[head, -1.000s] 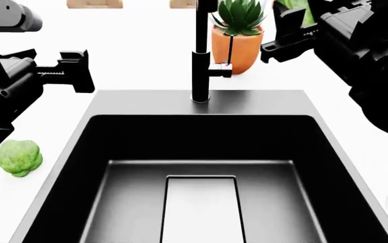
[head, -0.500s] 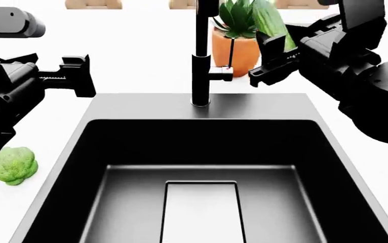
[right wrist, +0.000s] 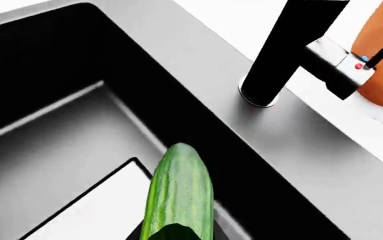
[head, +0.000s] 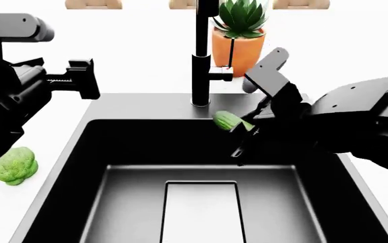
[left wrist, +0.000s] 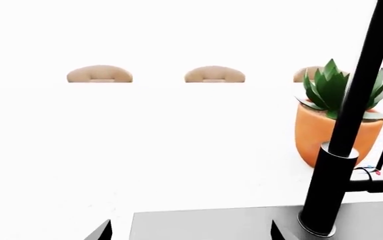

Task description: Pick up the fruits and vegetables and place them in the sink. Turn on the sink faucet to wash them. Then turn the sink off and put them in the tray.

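Left wrist view
Faucet: the tall slim black cylindrical sink faucet (left wrist: pixel 341 165) rises from the grey metallic rim of the sink (left wrist: pixel 211 225), its short side lever pointing toward the pot.
Plant: a spiky green plant in an orange pot (left wrist: pixel 335 131) stands on the white counter (left wrist: pixel 145 150) just behind the faucet.
Wall: three tan rounded shapes (left wrist: pixel 99 74) sit in a row far back.
Left pincer: only two dark finger tips (left wrist: pixel 105 231) show at the frame edge, set wide apart with nothing between them.

Head view
Left gripper (head: pixel 79 78): hangs over the counter beside the sink's far left corner, holding nothing; from here I cannot tell how wide it stands.
Broccoli: the small light-green bumpy broccoli floret (head: pixel 13 165) lies on the counter just left of the sink, partly behind the left arm.
Right gripper (head: pixel 244 132): reaches over the far part of the large rectangular black basin, clamped on the short dark-green glossy cucumber (head: pixel 229 121).
Cucumber: in the air above the basin, near the faucet's base.
Drain: a pale rectangular panel (head: pixel 201 212) lies at the basin's bottom.

Right wrist view
Cucumber: its free end points out over the basin's far wall, its near end held low in the frame, the gripper's own dark finger tips just showing on either side of it at the bottom edge.
Faucet: base set on the grey rim.
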Motion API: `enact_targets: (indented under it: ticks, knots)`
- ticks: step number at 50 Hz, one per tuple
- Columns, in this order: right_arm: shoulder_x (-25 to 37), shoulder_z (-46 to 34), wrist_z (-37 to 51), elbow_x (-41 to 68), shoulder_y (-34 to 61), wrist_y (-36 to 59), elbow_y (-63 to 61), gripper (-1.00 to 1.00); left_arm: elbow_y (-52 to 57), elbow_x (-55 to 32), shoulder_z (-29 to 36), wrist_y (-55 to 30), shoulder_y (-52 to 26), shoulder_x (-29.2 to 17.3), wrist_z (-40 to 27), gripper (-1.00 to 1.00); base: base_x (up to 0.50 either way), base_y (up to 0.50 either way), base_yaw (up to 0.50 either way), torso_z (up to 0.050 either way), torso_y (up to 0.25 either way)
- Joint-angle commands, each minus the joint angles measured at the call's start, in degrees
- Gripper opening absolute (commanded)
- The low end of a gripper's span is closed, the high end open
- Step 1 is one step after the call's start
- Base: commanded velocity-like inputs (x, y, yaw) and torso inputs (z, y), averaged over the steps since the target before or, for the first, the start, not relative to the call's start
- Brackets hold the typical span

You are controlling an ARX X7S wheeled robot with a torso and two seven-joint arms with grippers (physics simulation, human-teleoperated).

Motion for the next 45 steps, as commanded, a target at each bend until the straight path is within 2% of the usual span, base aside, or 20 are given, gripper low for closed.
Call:
enact_targets:
  ticks: [1, 8, 16, 22, 24, 28, 34, 45]
  knots:
    - [-1.79, -16.12, -15.25, -6.69, -0.91, -3.53, 6.53, -1.0, -2.57, 2.28, 2.21, 2.68, -0.82, 0.19, 1.3, 1.0, 0.0, 0.0, 0.0, 0.0, 0.0]
    - [-4.39, -21.88, -20.39, -11.01, -4.33, -9.18, 13.75, -1.0, -3.25, 3.03, 2.11, 3.99, 0.58, 0.07, 1.3, 1.0, 0.0, 0.0, 0.0, 0.0, 0.0]
    - [-6.98, -23.51, -21.48, -13.04, -7.73, -13.49, 18.95, -1.0, -2.19, 1.48, 0.43, 2.99, 1.71, -0.43, 0.1, 1.0, 0.0, 0.0, 0.0, 0.0, 0.0]
    - [-7.09, -22.55, -20.9, -12.36, -8.32, -14.13, 18.28, -1.0, -6.76, -4.58, -1.82, -14.0, -0.57, -1.3, -10.32, 1.0, 0.0, 0.0, 0.0, 0.0, 0.0]
    - [-7.38, -22.66, -20.98, -12.54, -8.8, -14.82, 18.51, -1.0, -11.15, -13.41, 0.11, -15.13, -2.58, -3.85, -18.17, 1.0, 0.0, 0.0, 0.0, 0.0, 0.0]
    - [-7.6, -22.67, -21.21, -12.84, -9.47, -16.13, 19.1, -1.0, -14.45, -24.12, 5.74, -14.86, -6.23, -8.81, -24.73, 1.0, 0.0, 0.0, 0.0, 0.0, 0.0]
    - [-7.29, -22.21, -20.96, -12.61, -10.89, -17.32, 19.4, -1.0, -12.43, -20.24, 10.25, -11.69, -6.51, -13.32, -18.97, 1.0, 0.0, 0.0, 0.0, 0.0, 0.0]
    - [-8.05, -22.68, -20.96, -12.93, -12.05, -18.35, 20.29, -1.0, -14.86, -26.8, 6.45, -11.52, -1.84, -16.07, -26.35, 1.0, 0.0, 0.0, 0.0, 0.0, 0.0]
